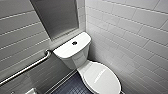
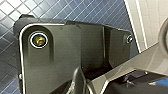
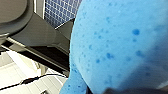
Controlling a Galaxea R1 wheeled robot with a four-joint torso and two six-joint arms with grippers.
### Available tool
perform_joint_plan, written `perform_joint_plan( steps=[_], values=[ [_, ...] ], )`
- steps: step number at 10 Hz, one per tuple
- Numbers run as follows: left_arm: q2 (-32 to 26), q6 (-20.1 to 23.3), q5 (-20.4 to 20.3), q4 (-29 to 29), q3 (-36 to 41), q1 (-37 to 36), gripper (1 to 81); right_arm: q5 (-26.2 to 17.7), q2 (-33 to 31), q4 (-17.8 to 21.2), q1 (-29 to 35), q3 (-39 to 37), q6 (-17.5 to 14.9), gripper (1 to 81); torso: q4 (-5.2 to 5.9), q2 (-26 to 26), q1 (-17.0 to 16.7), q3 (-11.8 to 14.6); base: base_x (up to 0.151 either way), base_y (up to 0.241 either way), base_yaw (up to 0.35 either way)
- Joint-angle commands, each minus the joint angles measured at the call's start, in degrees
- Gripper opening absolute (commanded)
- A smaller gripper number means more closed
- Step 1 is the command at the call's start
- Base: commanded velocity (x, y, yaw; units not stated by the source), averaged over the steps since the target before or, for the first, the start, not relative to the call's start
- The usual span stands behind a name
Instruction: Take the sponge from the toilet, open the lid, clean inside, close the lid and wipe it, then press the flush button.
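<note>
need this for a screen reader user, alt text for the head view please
A white toilet with its lid closed stands in a corner of white-tiled walls, a round button on its tank top. A metal grab bar runs along the left wall above a dark blue tiled floor.

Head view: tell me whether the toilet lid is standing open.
No, the lid lies flat down over the bowl, in front of the tank.
</note>
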Motion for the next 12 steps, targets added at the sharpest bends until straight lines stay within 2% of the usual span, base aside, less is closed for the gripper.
perform_joint_plan(
  steps=[1, 3, 4, 5, 6, 8, 9, 10, 12],
  values=[
    [2.2, -0.7, 2.61, 2.24, -3.71, 3.42, 81.1, -4.31, -4.82, 0.59, 2.15, 5.66, -0.18, 1.0, 0.0, 0.0, 0.0, 0.0, 0.0, 0.0, 0.0],
    [4.92, 0.26, 2.96, 3.2, -9.06, 6.42, 81.1, -4.31, -7.46, 0.68, 3.99, 8.91, 0.17, 1.0, 0.0, 0.0, 0.0, 0.0, 0.0, 0.0, 0.0],
    [6.16, 2.46, 3.05, 3.99, -11.09, 7.03, 81.1, -4.31, -8.52, 1.03, 5.23, 10.15, 0.25, 1.0, 0.0, 0.0, 0.0, 0.0, 0.0, 0.0, 0.0],
    [7.75, 9.4, 3.14, 2.85, -13.12, 8.52, 81.1, -4.31, -10.1, 1.12, 6.97, 12.17, 0.17, 1.0, 0.0, 0.0, 0.0, 0.0, 0.0, 0.0, 0.0],
    [8.98, 16.52, 2.35, -1.28, -15.14, 9.23, 81.1, -4.39, -12.12, 1.38, 8.92, 14.72, 0.25, 1.0, 0.0, 0.0, -0.02, 0.0, 0.0, 0.0, 0.0],
    [10.64, 30.55, -0.02, -11.82, -18.72, 10.54, 81.1, -4.66, -15.44, 3.47, 14.8, 18.57, 0.34, 1.0, 0.0, 0.0, -0.02, 0.0, 0.0, 0.0, 0.0],
    [11.44, 40.03, -2.64, -20.31, -20.4, 11.51, 81.1, -4.83, -17.3, 4.19, 17.79, 20.25, 0.35, 1.0, 0.0, 0.0, 0.0, 0.0, 0.0, 0.0, 0.0],
    [11.18, 44.09, -5.61, -24.96, -20.58, 12.56, 81.1, -4.92, -18.35, 4.8, 21.72, 21.48, 0.43, 1.0, 0.0, 0.0, -0.02, 0.0, 0.0, 0.0, 0.0],
    [12.32, 44.3, -6.44, -26.6, -21.91, 13.62, 81.1, -6.24, -19.42, 8.15, 30.35, 21.84, 0.61, 1.0, 0.0, 0.0, -0.02, 0.0, 0.0, 0.0, 0.0]
  ],
)
